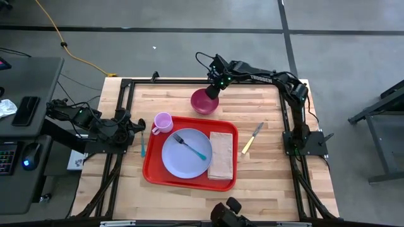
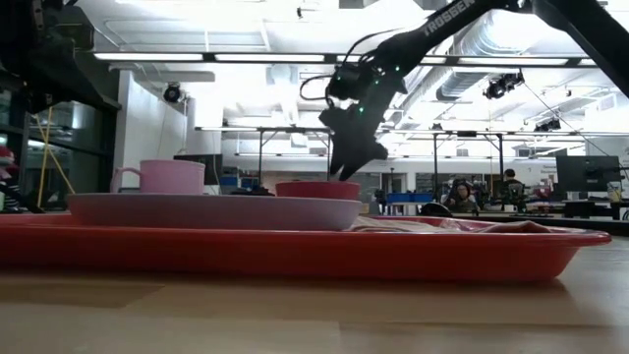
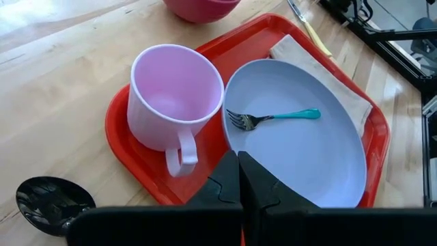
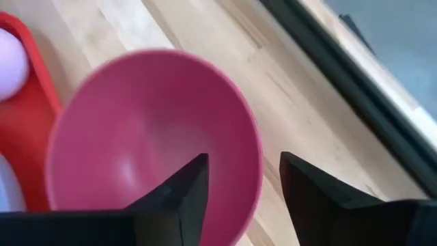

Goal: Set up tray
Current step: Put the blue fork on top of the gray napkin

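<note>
The red tray [image 1: 151,165] lies mid-table. It carries a lavender plate [image 1: 189,161] with a teal-handled fork [image 1: 190,146] on it, a folded beige napkin [image 1: 221,156] and a pink mug [image 1: 163,122]. A magenta bowl [image 1: 203,103] stands on its base on the wood just beyond the tray's far edge. My right gripper [image 4: 242,164] hangs open over the bowl's rim [image 4: 254,147]. One finger is above the hollow and one is outside, both apart from it. My left gripper [image 3: 237,154] waits shut at the table's left edge, near the mug.
A yellow-handled knife [image 1: 252,137] lies on the wood right of the tray. A teal-handled spoon [image 1: 143,146] lies left of it, and its bowl [image 3: 54,201] shows in the left wrist view. Bare wood stretches along the near edge. Black frame rails border the table.
</note>
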